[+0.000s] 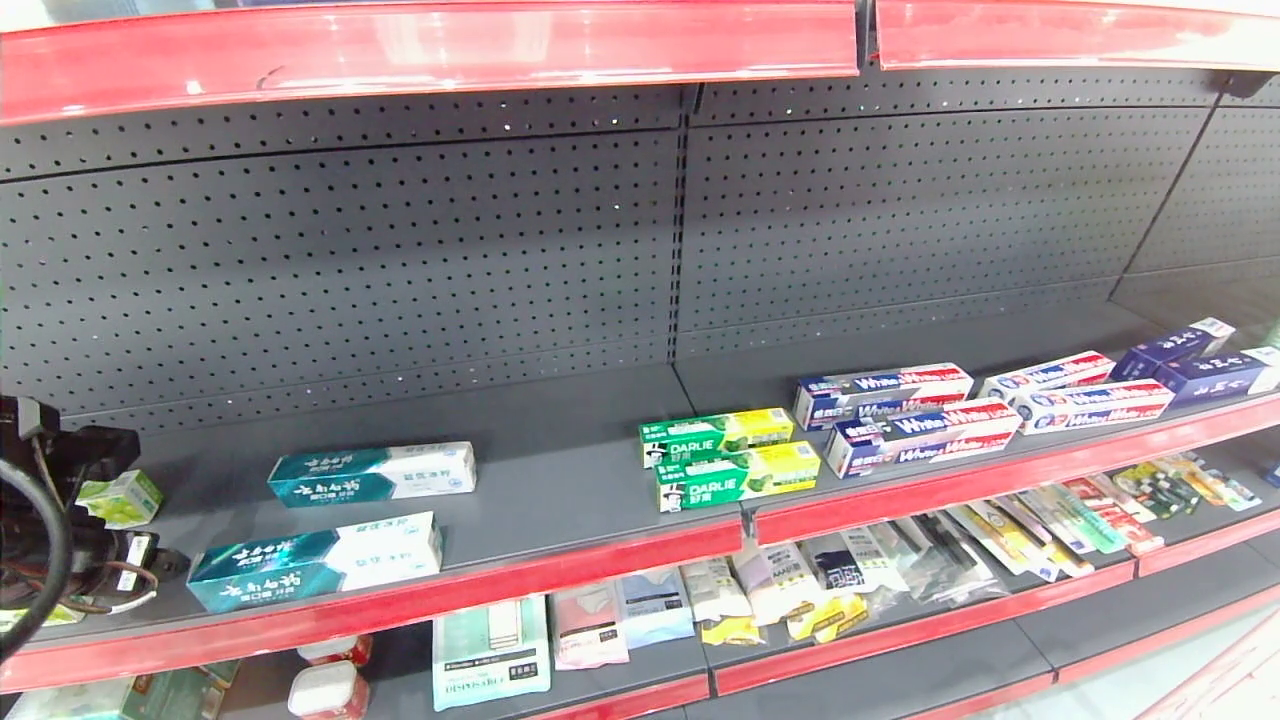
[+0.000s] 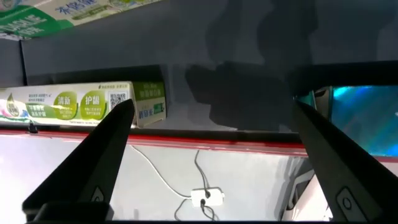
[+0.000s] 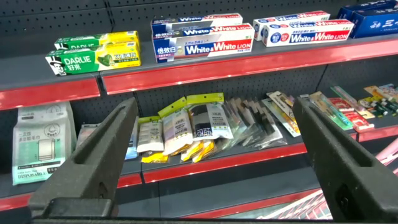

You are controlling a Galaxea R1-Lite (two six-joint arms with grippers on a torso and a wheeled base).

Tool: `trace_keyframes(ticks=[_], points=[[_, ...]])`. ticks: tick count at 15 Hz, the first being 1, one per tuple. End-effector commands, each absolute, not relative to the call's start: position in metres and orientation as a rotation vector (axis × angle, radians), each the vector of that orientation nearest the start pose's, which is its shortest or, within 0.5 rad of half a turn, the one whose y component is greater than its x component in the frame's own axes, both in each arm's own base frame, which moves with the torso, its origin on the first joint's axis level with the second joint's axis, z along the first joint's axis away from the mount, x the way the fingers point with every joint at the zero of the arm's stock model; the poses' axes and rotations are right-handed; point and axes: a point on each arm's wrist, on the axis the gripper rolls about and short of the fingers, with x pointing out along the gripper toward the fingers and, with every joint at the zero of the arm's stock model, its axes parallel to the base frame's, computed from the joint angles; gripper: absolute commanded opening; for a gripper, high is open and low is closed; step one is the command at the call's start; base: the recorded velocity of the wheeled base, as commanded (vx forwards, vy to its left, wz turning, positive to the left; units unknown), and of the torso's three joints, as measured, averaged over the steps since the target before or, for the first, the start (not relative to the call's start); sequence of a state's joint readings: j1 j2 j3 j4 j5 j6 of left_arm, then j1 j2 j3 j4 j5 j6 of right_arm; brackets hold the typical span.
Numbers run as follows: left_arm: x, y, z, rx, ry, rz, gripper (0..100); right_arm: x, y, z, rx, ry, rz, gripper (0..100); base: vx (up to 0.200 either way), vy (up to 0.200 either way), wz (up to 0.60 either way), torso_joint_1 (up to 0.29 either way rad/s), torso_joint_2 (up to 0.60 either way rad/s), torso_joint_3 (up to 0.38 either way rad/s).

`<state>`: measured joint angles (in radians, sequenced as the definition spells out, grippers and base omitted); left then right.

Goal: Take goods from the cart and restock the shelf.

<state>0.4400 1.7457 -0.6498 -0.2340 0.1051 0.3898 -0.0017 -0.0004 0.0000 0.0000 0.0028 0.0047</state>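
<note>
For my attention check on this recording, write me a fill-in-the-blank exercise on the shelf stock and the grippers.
The teal-and-white boxes lying on the shelf number ____.
The green-and-yellow boxes lie to the robot's ____ of them.
The left gripper and the right gripper both have their jaws ____, with nothing between them.
Missing words: two; right; open.

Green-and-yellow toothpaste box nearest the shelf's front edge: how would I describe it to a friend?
Find the dark grey shelf with the red front strip. Near its middle, left of the white, red and blue boxes, lie two green-and-yellow cardboard boxes. Yours is the front one, nearest that strip.
</note>
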Motion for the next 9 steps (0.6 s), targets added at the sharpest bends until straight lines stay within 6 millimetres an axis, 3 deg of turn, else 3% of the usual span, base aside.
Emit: trace_keyframes(ticks=[1, 9], points=[[0.2399, 0.1157, 0.0957, 0.212, 0.949, 0.334, 100, -0.0227, 0.0001, 0.0755, 0.005, 0.002, 0.002, 100, 0.000, 0.000, 0.00, 0.000, 0.00, 0.000], [0.2468, 0.1079, 0.0961, 0.198, 0.933, 0.317, 100, -0.0228, 0.0001, 0.0755, 0.005, 0.000, 0.002, 100, 0.000, 0.000, 0.00, 0.000, 0.00, 0.000]])
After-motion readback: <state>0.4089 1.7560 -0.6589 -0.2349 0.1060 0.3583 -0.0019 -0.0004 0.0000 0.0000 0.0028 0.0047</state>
